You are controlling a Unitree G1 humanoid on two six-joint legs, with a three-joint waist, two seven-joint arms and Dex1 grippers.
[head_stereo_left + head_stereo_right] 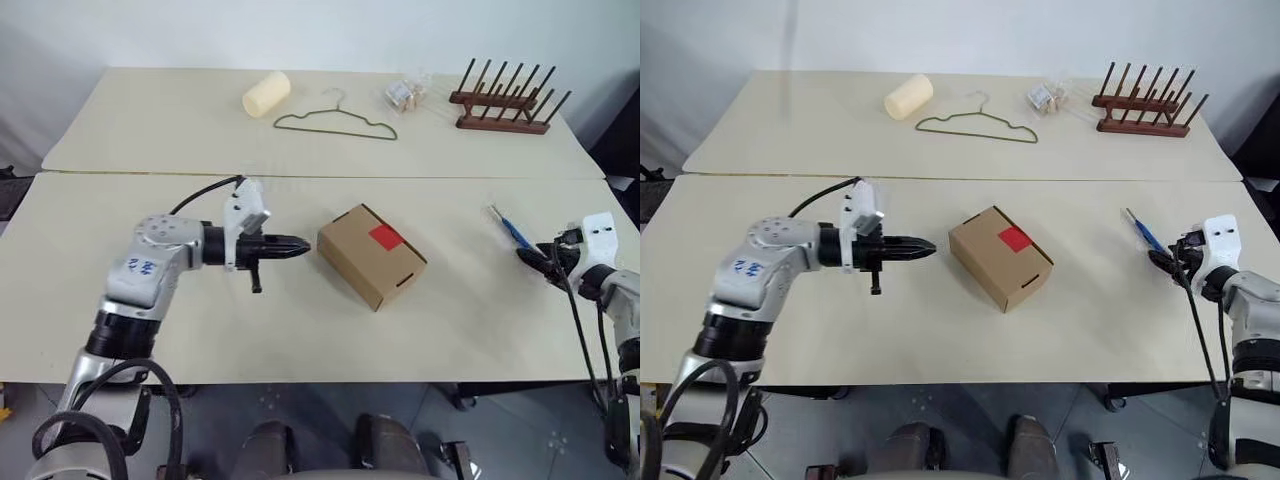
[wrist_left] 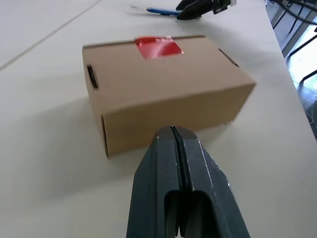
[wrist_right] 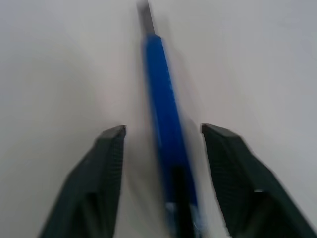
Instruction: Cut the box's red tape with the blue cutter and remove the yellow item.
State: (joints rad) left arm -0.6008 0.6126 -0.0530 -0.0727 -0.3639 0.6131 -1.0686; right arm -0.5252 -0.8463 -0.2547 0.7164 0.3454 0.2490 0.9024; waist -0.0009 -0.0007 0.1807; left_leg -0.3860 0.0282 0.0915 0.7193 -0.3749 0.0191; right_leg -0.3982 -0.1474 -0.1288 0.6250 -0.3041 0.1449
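Two cream worktop (image 1: pixel 300 330) slabs meet along a seam under a plain pale wall, and the small brown cardboard box (image 1: pixel 371 255) sits on the near slab as the handiest landmark. Left of the box, the left pincer (image 1: pixel 303 245) lies roughly level with its black fingers (image 2: pixel 198 188) pressed together on nothing, its tip aimed at the box's near side and stopping just short of it. The box itself rests turned at an angle with its flaps down; the red tape (image 1: pixel 386 237), a small bright square, sits on its top face near one edge, and a narrow slot shows in an end wall. Behind the box on the far slab, from left to right, lie a pale cream cylinder roll (image 1: pixel 266 94) on its side, a thin wire hanger (image 1: pixel 336 122) flat on the surface, a small clear packet (image 1: pixel 405 95) whose contents cannot be made out, and a dark wooden peg rack (image 1: pixel 503 100) with slanting pegs. Well to the right of the box, near the worktop's right edge, the blue cutter (image 1: pixel 512 229) lies flat on the surface, its dark tip pointing away toward the far slab. The right pincer (image 1: pixel 532 257) is low at the cutter's near end with its fingers (image 3: pixel 101 183) spread wide, one on each side of the blue handle with a gap on both sides.
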